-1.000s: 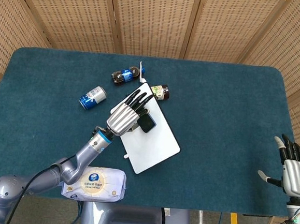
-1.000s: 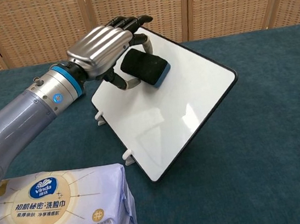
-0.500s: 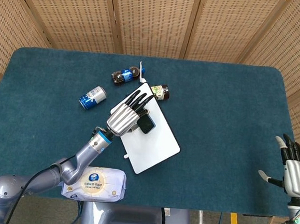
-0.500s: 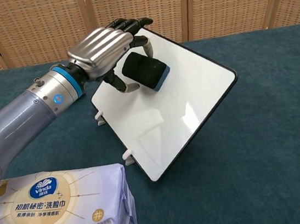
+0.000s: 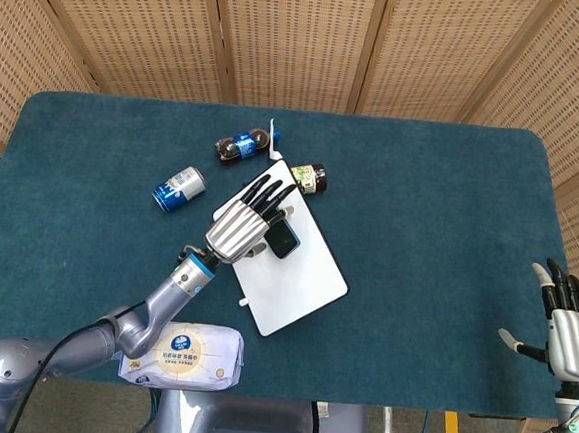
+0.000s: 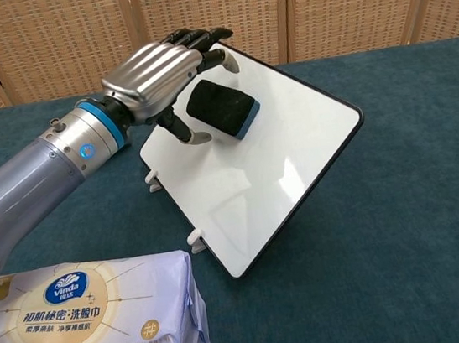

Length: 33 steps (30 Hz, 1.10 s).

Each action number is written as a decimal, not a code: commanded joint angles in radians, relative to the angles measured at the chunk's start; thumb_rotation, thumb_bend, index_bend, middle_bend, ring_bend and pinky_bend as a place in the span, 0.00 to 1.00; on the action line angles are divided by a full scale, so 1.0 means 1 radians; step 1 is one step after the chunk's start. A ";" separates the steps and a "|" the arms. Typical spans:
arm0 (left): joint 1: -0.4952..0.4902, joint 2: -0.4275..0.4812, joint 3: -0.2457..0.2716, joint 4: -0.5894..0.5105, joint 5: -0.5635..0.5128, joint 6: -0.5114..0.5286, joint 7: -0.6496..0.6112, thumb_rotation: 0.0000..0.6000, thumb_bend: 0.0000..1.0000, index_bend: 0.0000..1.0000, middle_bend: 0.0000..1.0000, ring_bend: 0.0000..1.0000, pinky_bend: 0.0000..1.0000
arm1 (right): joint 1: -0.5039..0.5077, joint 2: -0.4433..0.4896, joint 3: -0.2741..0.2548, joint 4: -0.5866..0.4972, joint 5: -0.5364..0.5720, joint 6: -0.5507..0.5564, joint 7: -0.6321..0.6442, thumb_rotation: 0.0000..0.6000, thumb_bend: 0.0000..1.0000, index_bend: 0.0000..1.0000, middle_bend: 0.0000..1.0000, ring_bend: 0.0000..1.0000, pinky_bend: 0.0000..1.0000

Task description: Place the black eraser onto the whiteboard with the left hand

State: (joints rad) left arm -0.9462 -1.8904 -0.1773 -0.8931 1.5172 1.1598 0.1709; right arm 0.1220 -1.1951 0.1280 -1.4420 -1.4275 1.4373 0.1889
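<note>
The eraser [image 6: 223,107] already lies on the whiteboard [image 6: 280,173] near its far corner, and the left hand [image 6: 157,73] hovers over it with fingers spread, apparently released, so only withdrawing seems left; the right hand [image 5: 571,334] idles open.

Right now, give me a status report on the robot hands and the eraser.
Left robot hand open, fingers spread over black eraser. Eraser resting on whiteboard. Right robot hand open, idle at table edge. Nothing in the way.

Tissue pack [image 6: 89,325], can [image 5: 178,188], two bottles [image 5: 243,146]
</note>
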 commanded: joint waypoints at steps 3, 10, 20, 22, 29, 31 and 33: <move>0.020 0.045 0.009 -0.056 0.021 0.042 -0.012 1.00 0.17 0.14 0.00 0.00 0.00 | 0.000 -0.001 0.001 0.003 0.003 -0.002 -0.001 1.00 0.05 0.00 0.00 0.00 0.00; 0.082 0.159 0.023 -0.196 0.034 0.114 -0.038 1.00 0.13 0.05 0.00 0.00 0.00 | -0.003 0.000 0.001 -0.001 0.000 0.008 -0.012 1.00 0.05 0.00 0.00 0.00 0.00; 0.259 0.361 0.078 -0.416 0.071 0.308 -0.033 1.00 0.12 0.00 0.00 0.00 0.00 | -0.009 0.000 -0.006 -0.020 -0.016 0.029 -0.063 1.00 0.05 0.00 0.00 0.00 0.00; 0.308 0.397 0.104 -0.446 0.078 0.348 -0.018 1.00 0.12 0.00 0.00 0.00 0.00 | -0.012 0.001 -0.008 -0.025 -0.021 0.036 -0.073 1.00 0.05 0.00 0.00 0.00 0.00; 0.474 0.483 0.176 -0.547 0.061 0.464 0.035 1.00 0.12 0.00 0.00 0.00 0.00 | -0.016 0.005 -0.022 -0.053 -0.046 0.050 -0.122 1.00 0.05 0.00 0.00 0.00 0.00; 0.519 0.502 0.194 -0.571 0.042 0.488 0.052 1.00 0.12 0.00 0.00 0.00 0.00 | -0.016 0.004 -0.026 -0.060 -0.055 0.054 -0.137 1.00 0.05 0.00 0.00 0.00 0.00; 0.566 0.516 0.212 -0.591 0.029 0.517 0.074 1.00 0.13 0.00 0.00 0.00 0.00 | -0.017 0.002 -0.032 -0.066 -0.068 0.060 -0.155 1.00 0.05 0.00 0.00 0.00 0.00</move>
State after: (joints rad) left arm -0.4248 -1.3983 0.0087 -1.4549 1.5667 1.6433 0.2180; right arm 0.1059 -1.1917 0.1006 -1.5027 -1.4869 1.4927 0.0438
